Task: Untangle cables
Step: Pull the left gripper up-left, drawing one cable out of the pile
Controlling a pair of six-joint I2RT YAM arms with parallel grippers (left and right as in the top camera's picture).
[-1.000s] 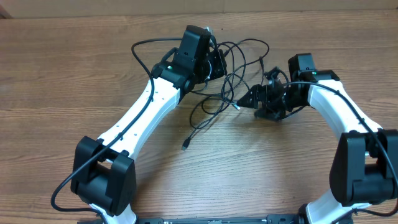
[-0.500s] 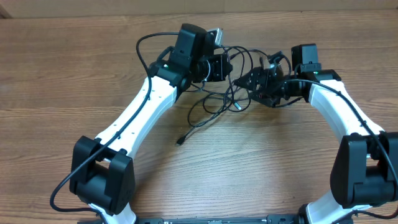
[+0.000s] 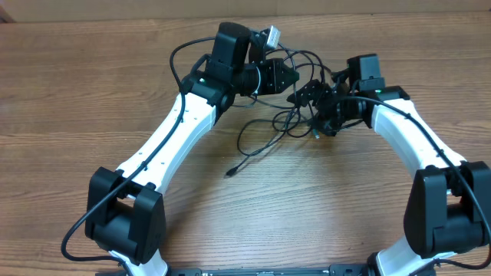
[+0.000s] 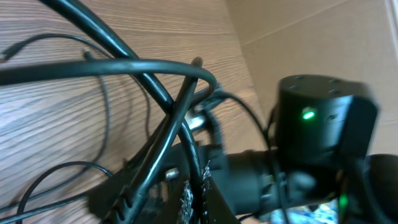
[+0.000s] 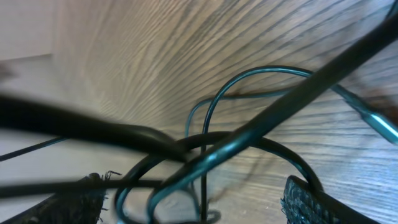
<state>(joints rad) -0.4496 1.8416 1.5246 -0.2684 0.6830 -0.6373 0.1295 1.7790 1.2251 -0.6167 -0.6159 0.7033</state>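
The cables (image 3: 291,115) lie in a black tangle at the table's far middle, with one plug end (image 3: 229,172) trailing toward the front. My left gripper (image 3: 285,77) is shut, and a cable (image 4: 124,65) runs down into its pinched pads (image 4: 186,196). My right gripper (image 3: 311,96) faces it from the right, almost touching. It is open, and several cable loops (image 5: 267,121) pass between its two fingers (image 5: 314,202) without being pinched. The wood shows beneath them.
The right arm's black wrist (image 4: 323,124), green light on, fills the left wrist view just past the jaws. Thicker arm wires (image 3: 180,57) loop beside the left arm. A wall edge (image 3: 430,9) bounds the table at the back.
My left gripper has swung right, still shut. My right gripper has moved up and left to meet it and opened a little wider. The tangle has bunched between them.
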